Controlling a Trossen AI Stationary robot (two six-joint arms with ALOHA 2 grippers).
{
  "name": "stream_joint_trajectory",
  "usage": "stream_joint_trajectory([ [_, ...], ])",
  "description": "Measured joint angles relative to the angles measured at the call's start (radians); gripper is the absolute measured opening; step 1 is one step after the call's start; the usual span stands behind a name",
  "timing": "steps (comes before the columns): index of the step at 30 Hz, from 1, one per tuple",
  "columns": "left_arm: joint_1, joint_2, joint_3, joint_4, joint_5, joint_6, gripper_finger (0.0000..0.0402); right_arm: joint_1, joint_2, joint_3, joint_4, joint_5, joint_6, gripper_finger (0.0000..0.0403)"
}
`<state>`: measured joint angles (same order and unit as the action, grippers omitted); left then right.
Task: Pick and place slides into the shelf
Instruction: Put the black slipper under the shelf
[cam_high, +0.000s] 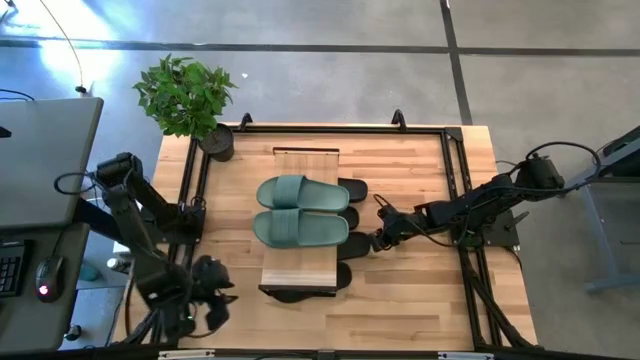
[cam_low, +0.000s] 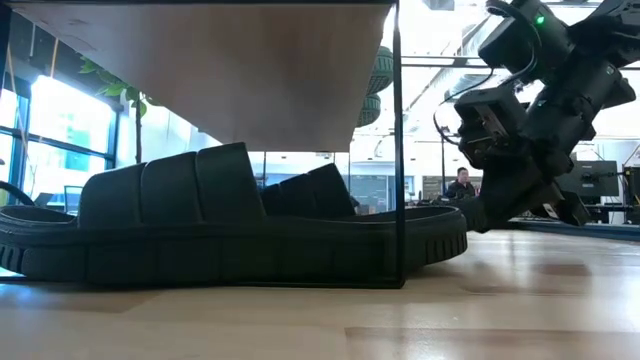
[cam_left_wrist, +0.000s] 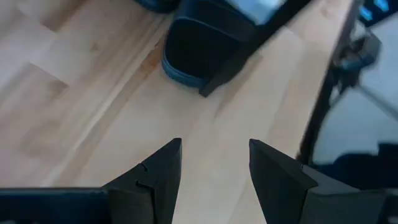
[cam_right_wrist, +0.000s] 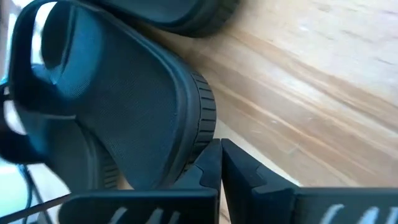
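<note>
The shelf (cam_high: 300, 160) stands mid-table, with a sage green pair of slides (cam_high: 300, 210) on its wooden plank top. Black slides lie on the table under it, their ends sticking out on the right (cam_high: 353, 188) and toward the near edge (cam_high: 340, 276). My right gripper (cam_high: 378, 240) is shut at the right end of one black slide (cam_low: 230, 230). My left gripper (cam_left_wrist: 214, 149) is open over bare table near the left front corner, apart from the near black slide (cam_left_wrist: 199, 50) and holding nothing. My right gripper touches the black slide's rounded end at the ribbed edge of its sole (cam_right_wrist: 202, 124). The tips of the shut fingers (cam_low: 478, 212) rest against that edge. They come slanting down from the table's right. The slide lies flat on the table, under the shelf's plank.
A potted plant (cam_high: 185, 95) stands at the far left corner. Black frame rails (cam_high: 450, 180) run along the table's sides. A thin black shelf leg (cam_low: 397, 150) stands just beside the slide's end. A desk (cam_high: 40, 150) lies left of the table. A person (cam_low: 460, 185) sits in the room beyond.
</note>
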<state>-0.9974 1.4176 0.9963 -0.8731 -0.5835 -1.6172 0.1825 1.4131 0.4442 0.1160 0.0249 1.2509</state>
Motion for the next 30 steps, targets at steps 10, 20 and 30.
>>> stream_joint_trajectory([
  [10,0.137,0.046,-0.101,0.14,-0.015,0.04,0.0127,-0.003,0.031,0.0,0.041,-0.048,-0.011,0.0],
  [20,0.179,0.047,-0.101,0.102,-0.015,0.103,0.0091,-0.009,0.189,0.034,0.205,-0.117,0.005,0.0],
  [30,0.164,0.047,-0.101,0.058,-0.017,0.098,0.0071,-0.009,0.253,0.179,0.099,-0.13,-0.029,0.0],
])
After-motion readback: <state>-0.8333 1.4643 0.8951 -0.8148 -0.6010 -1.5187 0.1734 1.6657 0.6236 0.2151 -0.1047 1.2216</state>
